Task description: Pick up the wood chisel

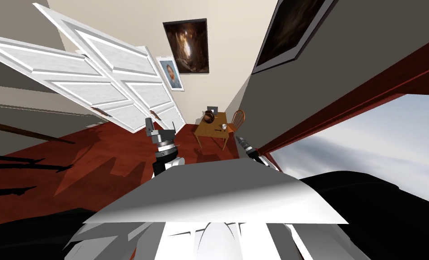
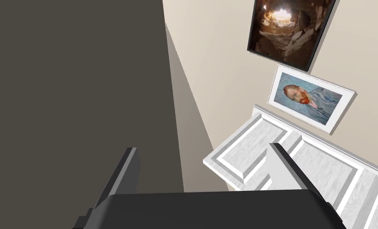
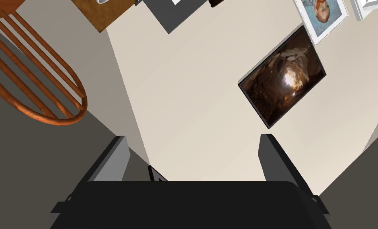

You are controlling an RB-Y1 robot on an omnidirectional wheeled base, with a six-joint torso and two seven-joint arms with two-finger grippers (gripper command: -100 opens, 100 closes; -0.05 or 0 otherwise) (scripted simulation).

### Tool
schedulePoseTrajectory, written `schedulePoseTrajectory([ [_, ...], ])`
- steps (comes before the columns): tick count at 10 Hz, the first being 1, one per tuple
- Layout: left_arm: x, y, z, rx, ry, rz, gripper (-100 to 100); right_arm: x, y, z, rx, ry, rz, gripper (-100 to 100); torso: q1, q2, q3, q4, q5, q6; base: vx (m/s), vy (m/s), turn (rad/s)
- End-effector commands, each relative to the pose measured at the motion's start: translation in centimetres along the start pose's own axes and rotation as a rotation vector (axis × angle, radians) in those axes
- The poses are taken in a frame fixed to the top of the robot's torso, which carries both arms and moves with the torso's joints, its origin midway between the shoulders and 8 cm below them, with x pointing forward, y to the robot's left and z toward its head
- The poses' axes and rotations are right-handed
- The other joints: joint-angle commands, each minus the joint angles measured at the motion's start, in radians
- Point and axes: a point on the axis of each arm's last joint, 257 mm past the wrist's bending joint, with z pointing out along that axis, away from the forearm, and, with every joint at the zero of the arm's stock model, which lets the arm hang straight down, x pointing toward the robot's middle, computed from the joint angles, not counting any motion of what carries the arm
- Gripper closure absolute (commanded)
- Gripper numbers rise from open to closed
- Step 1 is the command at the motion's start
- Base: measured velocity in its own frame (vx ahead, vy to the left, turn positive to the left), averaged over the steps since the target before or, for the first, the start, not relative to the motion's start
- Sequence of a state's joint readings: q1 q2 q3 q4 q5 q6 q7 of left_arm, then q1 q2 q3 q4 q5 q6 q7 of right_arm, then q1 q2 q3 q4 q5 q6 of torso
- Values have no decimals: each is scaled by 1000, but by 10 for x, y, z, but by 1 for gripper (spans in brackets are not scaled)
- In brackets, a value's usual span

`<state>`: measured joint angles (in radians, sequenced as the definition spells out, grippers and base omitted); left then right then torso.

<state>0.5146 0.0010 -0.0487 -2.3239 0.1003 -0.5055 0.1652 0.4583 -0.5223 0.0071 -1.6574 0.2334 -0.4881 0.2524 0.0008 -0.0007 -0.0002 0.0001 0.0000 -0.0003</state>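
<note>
A small wooden table (image 1: 211, 131) stands far ahead by the end wall. On it are a brown jug (image 1: 208, 117), a small pale cup (image 1: 224, 127) and a thin dark item (image 1: 218, 130) that may be the wood chisel; it is too small to tell. My left gripper (image 1: 160, 127) is raised above the floor, well short of the table, open and empty (image 2: 206, 167). My right gripper (image 1: 242, 140) hangs near the dark wall, open and empty (image 3: 194, 157). A corner of the table (image 3: 100, 14) shows past its fingers.
A wooden spindle-back chair (image 1: 238, 119) (image 3: 37, 91) stands at the table's right. White panelled doors (image 1: 109, 90) swing open on the left. A dark wall (image 1: 326, 81) and a red-framed window (image 1: 366, 135) line the right. Red-brown floor (image 1: 114, 153) leads ahead.
</note>
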Motion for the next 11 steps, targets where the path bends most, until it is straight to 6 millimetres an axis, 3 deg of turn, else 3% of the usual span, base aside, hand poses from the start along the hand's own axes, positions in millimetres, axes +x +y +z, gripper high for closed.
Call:
schedulePoseTrajectory([
  [1,0,0,0,0,0,0,0,11,-18,-5,31,35,-29,-100,0,0,0,0,0,0,3,32,129],
  [3,0,0,0,0,0,0,0,40,-57,-25,101,151,-134,-100,0,-1,-1,0,0,0,25,51,354],
  [4,0,0,0,0,0,0,0,41,-65,-29,114,164,-142,-100,1,-2,-1,0,0,0,33,48,141],
  [5,0,0,0,0,0,0,0,53,-85,-42,147,227,-201,-100,1,-2,-1,-1,0,1,38,61,307],
  [8,0,0,0,0,0,0,0,67,-113,-62,195,301,-258,-100,1,-3,-2,-1,0,0,49,42,195],
  [10,0,0,0,0,0,0,0,77,-137,-83,233,373,-316,-100,1,-4,-2,-1,0,0,71,45,237],
  [11,0,0,0,0,0,0,0,86,-161,-106,270,446,-374,-100,0,-4,-3,-1,0,1,77,38,344],
])
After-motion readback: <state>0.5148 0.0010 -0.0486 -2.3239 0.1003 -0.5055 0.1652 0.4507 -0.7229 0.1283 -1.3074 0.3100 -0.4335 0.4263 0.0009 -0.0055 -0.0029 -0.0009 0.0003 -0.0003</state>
